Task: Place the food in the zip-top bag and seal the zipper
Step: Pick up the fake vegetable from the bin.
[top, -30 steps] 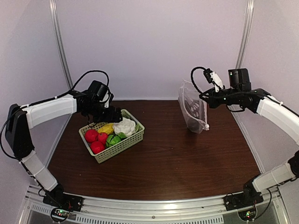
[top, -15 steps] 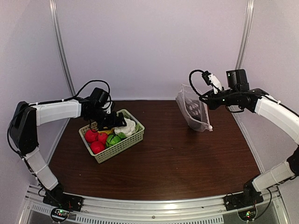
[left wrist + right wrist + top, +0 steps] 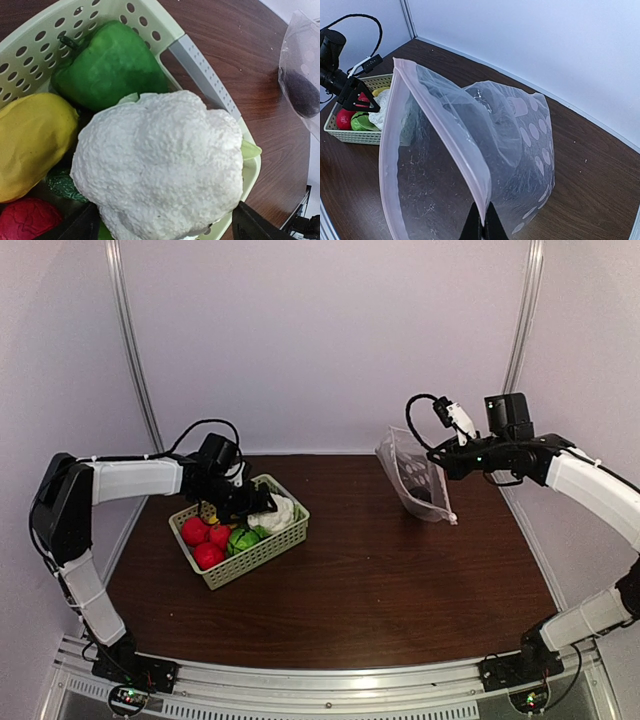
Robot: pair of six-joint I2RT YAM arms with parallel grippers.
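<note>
The food lies in a pale green basket (image 3: 262, 550): white cauliflower (image 3: 160, 160), a green pepper (image 3: 107, 67), a yellow piece (image 3: 30, 140) and red fruits (image 3: 200, 535). My left gripper (image 3: 162, 227) is open and low over the basket, one finger on each side of the cauliflower (image 3: 272, 512). My right gripper (image 3: 482, 226) is shut on the mouth edge of the zip-top bag (image 3: 515, 150), along the zipper (image 3: 437, 122). It holds the bag (image 3: 415, 480) up above the table with the mouth gaping toward the basket. One dark piece (image 3: 302, 94) lies inside the bag.
The basket stands at the left of the dark wooden table (image 3: 380, 590). White walls and metal posts (image 3: 130, 350) close in the back and sides. The bag hangs at the right rear, its lower corner (image 3: 448, 515) near the table top.
My left gripper has moved down and to the right into the basket, onto the cauliflower. The right gripper has tilted the bag a little, with the mouth leaning further left.
</note>
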